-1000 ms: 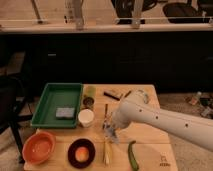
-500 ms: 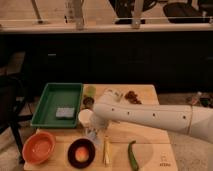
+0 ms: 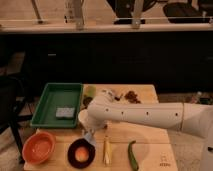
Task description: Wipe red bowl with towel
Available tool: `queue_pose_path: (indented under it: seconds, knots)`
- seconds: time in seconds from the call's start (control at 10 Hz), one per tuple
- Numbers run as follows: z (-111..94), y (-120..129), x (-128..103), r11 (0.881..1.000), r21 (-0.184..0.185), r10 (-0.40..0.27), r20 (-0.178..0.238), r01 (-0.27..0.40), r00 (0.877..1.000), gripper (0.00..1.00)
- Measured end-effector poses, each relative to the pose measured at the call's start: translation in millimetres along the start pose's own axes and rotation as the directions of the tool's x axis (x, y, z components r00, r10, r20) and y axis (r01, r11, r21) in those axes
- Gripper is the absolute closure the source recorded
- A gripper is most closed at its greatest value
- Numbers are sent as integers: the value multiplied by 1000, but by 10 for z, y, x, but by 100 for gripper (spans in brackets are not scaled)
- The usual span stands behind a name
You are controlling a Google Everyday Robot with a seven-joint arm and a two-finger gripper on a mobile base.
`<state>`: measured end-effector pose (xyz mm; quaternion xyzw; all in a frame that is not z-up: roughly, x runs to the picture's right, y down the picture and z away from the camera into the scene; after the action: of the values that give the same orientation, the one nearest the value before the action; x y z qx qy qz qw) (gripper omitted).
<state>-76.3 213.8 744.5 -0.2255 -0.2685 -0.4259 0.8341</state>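
Observation:
The red bowl [image 3: 39, 148] stands at the front left corner of the wooden table [image 3: 150, 135]. My gripper [image 3: 90, 133] points down at the end of the white arm, between the white cup and the dark bowl, to the right of the red bowl. A small pale grey-blue towel [image 3: 89, 138] hangs at its tip, just above the table, so the gripper looks shut on it. The towel is apart from the red bowl.
A dark maroon bowl with an orange ball [image 3: 81, 154] sits right of the red bowl. A green tray [image 3: 50, 102] holds a grey block [image 3: 64, 112]. A white cup [image 3: 84, 117], a pale stick [image 3: 106, 150], a green pepper [image 3: 132, 155] and brown snacks [image 3: 132, 96] lie on the table.
The arm has swung left and forward across the table. The gripper with the towel has moved from the table's middle towards the front left, closer to the red bowl.

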Motion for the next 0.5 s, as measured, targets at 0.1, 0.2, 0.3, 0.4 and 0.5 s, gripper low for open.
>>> queue_pose_path:
  seconds: [0.1,0.2,0.3,0.4,0.5]
  knots:
    - [1,-1,-4,1000,0,1,0,-1,1000,100]
    - [-5,32,-8,1000,4,7,-6,-6,1000,100]
    - [-89,91,-3,1000,12,9,-25,-8,1000,100]
    - [-161,115,14,1000,17,8,-39,-8,999,100]
    - [-252,63,-11,1000,24,-10,-55,12,998,100]
